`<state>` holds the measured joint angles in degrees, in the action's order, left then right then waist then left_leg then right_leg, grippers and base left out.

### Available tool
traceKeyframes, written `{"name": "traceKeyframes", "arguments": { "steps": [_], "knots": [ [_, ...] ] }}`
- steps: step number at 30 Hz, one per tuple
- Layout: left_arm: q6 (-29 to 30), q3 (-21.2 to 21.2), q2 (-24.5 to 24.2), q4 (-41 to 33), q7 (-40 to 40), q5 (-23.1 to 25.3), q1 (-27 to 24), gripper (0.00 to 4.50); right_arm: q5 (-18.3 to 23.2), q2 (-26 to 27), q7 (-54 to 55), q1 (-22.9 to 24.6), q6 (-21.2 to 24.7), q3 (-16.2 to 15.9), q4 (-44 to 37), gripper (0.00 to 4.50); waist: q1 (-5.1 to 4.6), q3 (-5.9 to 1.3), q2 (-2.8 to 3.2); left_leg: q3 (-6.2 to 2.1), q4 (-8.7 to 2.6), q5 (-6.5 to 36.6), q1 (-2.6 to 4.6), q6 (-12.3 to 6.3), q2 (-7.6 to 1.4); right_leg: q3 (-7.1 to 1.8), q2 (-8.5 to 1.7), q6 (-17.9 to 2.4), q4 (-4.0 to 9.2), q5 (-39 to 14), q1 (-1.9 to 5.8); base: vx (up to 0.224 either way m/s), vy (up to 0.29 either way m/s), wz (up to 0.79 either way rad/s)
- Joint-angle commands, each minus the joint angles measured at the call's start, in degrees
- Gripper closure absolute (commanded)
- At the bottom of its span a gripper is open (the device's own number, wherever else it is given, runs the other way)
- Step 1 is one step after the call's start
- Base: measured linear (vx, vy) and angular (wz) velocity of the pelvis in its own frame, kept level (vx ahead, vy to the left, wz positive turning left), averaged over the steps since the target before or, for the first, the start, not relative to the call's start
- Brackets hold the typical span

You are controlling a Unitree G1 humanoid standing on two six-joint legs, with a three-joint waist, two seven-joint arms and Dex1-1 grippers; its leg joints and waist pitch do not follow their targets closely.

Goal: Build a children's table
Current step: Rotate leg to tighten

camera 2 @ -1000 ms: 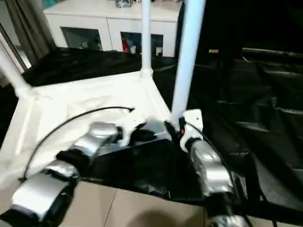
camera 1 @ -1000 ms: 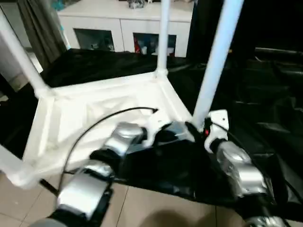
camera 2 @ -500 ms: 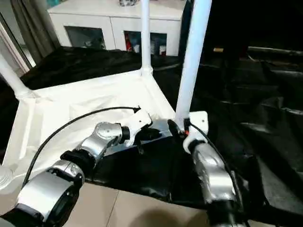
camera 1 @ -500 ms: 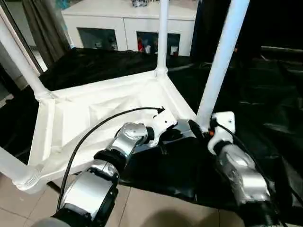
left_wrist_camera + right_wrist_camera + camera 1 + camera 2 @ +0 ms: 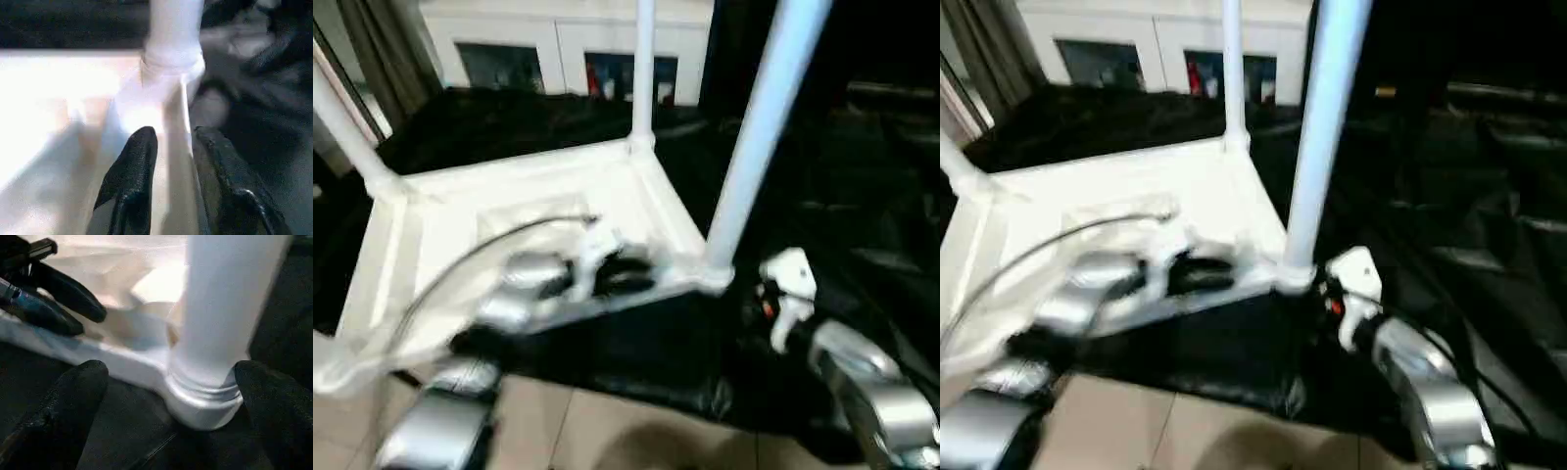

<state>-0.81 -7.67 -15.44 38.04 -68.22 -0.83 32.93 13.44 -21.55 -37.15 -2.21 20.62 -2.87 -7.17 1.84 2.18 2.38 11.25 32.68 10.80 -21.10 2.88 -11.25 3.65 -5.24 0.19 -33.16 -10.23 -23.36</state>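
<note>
Ur children's table (image 5: 509,206) was sitting upside down on the black sheet (image 5: 862,196), legs pointing up, w/ its near edge close to the sheet's front edge where the tiled floor (image 5: 607,431) starts. You could see three legs standing in their corner sockets: the near right leg (image 5: 759,127), a far one (image 5: 643,69) and one on the left (image 5: 347,127).

Ur left tool (image 5: 171,142) was down at the table's near rim, just beside that near right leg, fingers (image 5: 137,152) only a bit apart w/ the rim running between them. Can't tell if they actually pressed on it tbh.

Ur right tool (image 5: 173,377) was spread wide, one finger (image 5: 80,382) either side of the near right leg's base at the socket, not touching it afaict, nothing held.

White cabinet (image 5: 568,39) was at the back, past the sheet's far edge.
</note>
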Motion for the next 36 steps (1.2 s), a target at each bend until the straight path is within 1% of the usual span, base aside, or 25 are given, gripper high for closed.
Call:
{"name": "traceKeyframes", "arguments": {
  "steps": [1,3,4,5,7,8,9,10,11,13,14,15,16,17,18,19,21,22,23,24,25,29,33,35,36],
  "knots": [
    [6.7,-0.8,-3.8,-11.8,-4.3,-2.2,-4.2,2.71,1.3,-0.5,-1.8,0.8,2.3,-2.4,-3.6,0.16,0.38,-2.88,-0.85,-1.02,-3.84,10.9,0.33,-5.07,-2.66,-2.31,-3.17,-14.2,2.98,-10.0,3.3,0.0,0.0,0.0],
    [11.2,-0.5,-7.7,-20.1,-5.9,-4.0,-8.5,2.7,1.7,-0.8,-2.5,1.3,3.2,-3.1,-4.9,0.26,0.27,-2.84,-0.71,-0.87,-4.06,12.5,0.75,-3.51,-2.76,-2.4,-2.97,-13.6,3.16,-11.8,2.87,0.0,0.0,0.0],
    [12.7,-0.1,-9.5,-23.2,-6.0,-4.3,-10.4,2.6,2.2,-0.8,-3.0,1.6,3.5,-3.6,-5.4,0.33,0.33,-2.66,-0.99,-0.65,-4.02,13.1,1.0,-2.88,-2.68,-2.46,-2.68,-13.6,3.28,-11.9,2.47,0.0,0.0,0.0],
    [13.0,-0.1,-9.8,-23.7,-6.0,-4.3,-10.7,2.31,2.2,-0.8,-3.2,1.7,3.6,-3.6,-5.5,0.46,0.33,-2.64,-0.93,-0.7,-4.06,13.2,0.89,-2.59,-2.65,-2.49,-2.71,-13.5,3.13,-11.7,2.6,0.0,0.0,0.0],
    [15.4,0.4,-11.7,-27.4,-5.9,-4.9,-12.8,2.29,2.8,-0.8,-3.9,2.0,4.1,-4.0,-6.1,0.58,0.58,-2.5,-0.81,-0.49,-4.08,14.1,1.37,-2.04,-2.48,-2.52,-2.43,-13.0,3.45,-12.6,2.16,0.0,0.0,0.0],
    [17.4,0.9,-13.0,-30.1,-6.0,-5.6,-14.4,2.3,3.2,-0.7,-4.4,2.1,4.4,-4.4,-6.6,0.7,0.77,-2.43,-1.07,-0.61,-4.22,13.0,0.94,-1.7,-2.5,-2.59,-2.58,-12.6,3.09,-11.9,2.59,0.0,0.0,0.0],
    [18.5,1.7,-14.1,-31.9,-5.8,-5.5,-15.8,2.3,3.3,-0.1,-4.3,1.9,4.4,-4.7,-6.2,0.7,0.74,-2.4,-1.32,-0.48,-4.18,13.0,0.98,-1.76,-2.4,-2.56,-2.45,-12.2,3.23,-12.3,2.44,0.0,0.0,0.0],
    [20.1,3.0,-15.8,-34.8,-5.0,-4.8,-18.3,2.0,2.8,1.4,-3.0,1.1,3.7,-5.1,-4.9,0.87,0.73,-2.59,-1.3,-0.6,-4.1,12.3,0.92,-1.59,-2.39,-2.62,-2.68,-12.1,2.91,-11.6,2.61,0.0,0.0,0.0],
    [20.8,3.7,-16.5,-35.9,-4.5,-4.4,-19.5,1.87,1.9,2.7,-1.4,0.3,3.0,-5.2,-3.6,0.95,0.63,-2.5,-1.84,-0.55,-4.08,11.6,0.8,-1.68,-2.28,-2.57,-2.62,-11.7,3.03,-11.9,2.48,0.0,0.0,0.0],
    [21.7,4.4,-17.3,-37.2,-4.0,-4.0,-20.8,1.89,0.8,4.1,0.4,-0.6,2.2,-5.3,-2.1,1.15,0.29,-2.46,-1.56,-0.63,-4.22,11.4,0.7,-1.26,-2.12,-2.51,-2.57,-11.6,2.98,-12.4,2.44,0.0,0.0,0.0],
    [23.3,5.9,-18.9,-39.2,-3.4,-3.5,-23.2,1.73,-0.8,7.5,4.1,-2.9,0.3,-5.4,1.4,1.24,0.16,-2.58,-2.02,-0.7,-4.1,11.9,1.07,-0.29,-2.28,-2.58,-2.71,-11.6,2.79,-12.6,2.24,0.0,0.0,0.0],
    [25.4,6.7,-20.2,-41.3,-3.1,-3.9,-25.0,1.55,-1.2,9.8,6.4,-4.6,-0.5,-5.2,3.7,1.32,-0.3,-2.4,-2.25,-0.71,-4.35,12.0,0.59,-0.04,-2.11,-2.58,-2.69,-11.6,2.81,-13.3,2.3,0.0,0.0,0.0],
    [28.8,8.8,-22.2,-44.8,-2.9,-5.0,-28.5,1.43,-0.2,13.8,8.2,-7.6,-1.3,-4.8,7.5,1.38,-0.55,-2.32,-2.79,-0.77,-4.53,14.1,0.64,0.61,-2.04,-2.49,-2.53,-10.5,3.05,-17.0,2.24,0.0,0.0,0.0],
    [28.8,8.8,-22.2,-44.8,-2.9,-5.0,-28.5,1.43,-0.2,13.8,8.2,-7.6,-1.3,-4.8,7.5,1.38,-0.62,-2.44,-2.51,-0.96,-4.35,14.3,0.85,0.86,-2.09,-2.62,-2.85,-10.7,2.88,-17.2,2.14,0.0,0.0,0.0],
    [30.1,9.2,-23.2,-46.4,-2.6,-5.6,-29.7,1.41,0.5,14.6,8.3,-8.4,-1.3,-4.7,8.4,1.44,-0.62,-2.28,-2.29,-0.74,-4.28,14.1,1.21,0.91,-2.01,-2.84,-2.36,-10.6,3.17,-16.0,1.71,0.0,0.0,0.0],
    [32.4,10.4,-24.3,-48.5,-2.3,-6.8,-31.6,1.25,0.8,16.1,9.4,-10.0,-2.2,-4.3,10.7,1.66,-0.69,-2.35,-2.89,-0.62,-4.17,14.1,1.42,1.04,-2.18,-2.87,-2.21,-11.5,2.71,-13.2,1.65,0.0,0.0,0.0],
    [33.9,11.7,-25.6,-50.1,-2.1,-7.6,-33.6,1.1,1.2,17.9,11.0,-11.8,-3.1,-3.2,13.5,1.75,-0.36,-2.17,-2.76,-0.68,-4.4,14.5,1.37,1.22,-2.13,-2.82,-2.13,-11.8,2.48,-12.9,1.64,0.0,0.0,0.0],
    [34.8,14.4,-26.6,-51.4,-1.8,-8.5,-35.9,1.0,1.8,20.5,13.8,-14.5,-4.8,-0.9,18.1,1.81,-0.17,-2.17,-2.94,-0.54,-4.35,15.5,1.71,1.95,-2.09,-2.9,-2.05,-11.6,2.5,-13.2,1.39,0.0,0.0,0.0],
    [34.8,14.7,-26.6,-51.5,-1.8,-8.6,-36.1,1.0,1.9,20.7,14.1,-14.7,-4.9,-0.7,18.5,1.87,-0.27,-2.08,-2.94,-0.72,-4.57,15.7,1.37,2.16,-2.0,-2.88,-2.04,-11.4,2.52,-13.6,1.66,0.0,0.0,0.0],
    [34.8,15.3,-26.6,-51.7,-1.6,-8.7,-36.4,0.94,2.0,21.2,14.8,-15.1,-5.3,-0.1,19.2,1.98,-0.21,-2.06,-3.4,-0.59,-4.59,16.2,1.47,2.22,-1.94,-2.85,-1.91,-11.1,2.7,-14.4,1.6,0.0,0.0,0.0],
    [35.1,15.9,-26.6,-52.2,-1.3,-9.1,-36.9,0.79,1.9,21.8,15.8,-15.8,-5.9,0.7,20.5,2.1,0.04,-2.12,-3.05,-0.62,-4.49,16.7,1.93,2.67,-2.04,-2.94,-2.03,-10.8,2.62,-14.2,1.37,0.0,0.0,0.0],
    [36.2,17.5,-26.9,-53.9,0.0,-9.0,-39.1,0.53,1.9,23.2,20.6,-17.8,-8.2,4.5,24.4,2.4,-0.02,-2.2,-3.34,-0.79,-4.66,16.7,1.68,3.65,-1.87,-2.87,-1.92,-9.8,2.41,-13.1,1.84,0.0,0.0,0.0],
    [35.9,18.1,-27.4,-54.1,1.9,-8.8,-40.9,0.17,3.1,23.5,25.4,-19.6,-10.7,8.7,27.2,2.74,-0.1,-2.23,-3.44,-0.64,-4.46,16.7,1.88,3.65,-1.72,-2.95,-1.73,-9.3,2.42,-12.2,1.63,0.0,0.0,0.0],
    [35.0,18.5,-27.4,-53.6,3.4,-8.9,-41.0,0.03,3.0,23.0,28.4,-20.4,-13.2,11.4,29.2,2.96,0.09,-2.39,-3.2,-0.6,-4.38,16.2,2.02,3.83,-1.68,-2.86,-1.63,-9.3,2.31,-10.9,1.64,0.0,0.0,0.0],
    [34.6,18.5,-27.3,-53.0,4.2,-8.8,-40.4,0.01,3.3,22.4,31.2,-21.2,-15.5,14.2,30.9,3.01,0.3,-2.42,-2.64,-0.61,-4.31,16.2,2.19,4.06,-1.64,-2.86,-1.65,-9.4,2.21,-10.4,1.54,0.0,0.0,0.0]
  ]
}}
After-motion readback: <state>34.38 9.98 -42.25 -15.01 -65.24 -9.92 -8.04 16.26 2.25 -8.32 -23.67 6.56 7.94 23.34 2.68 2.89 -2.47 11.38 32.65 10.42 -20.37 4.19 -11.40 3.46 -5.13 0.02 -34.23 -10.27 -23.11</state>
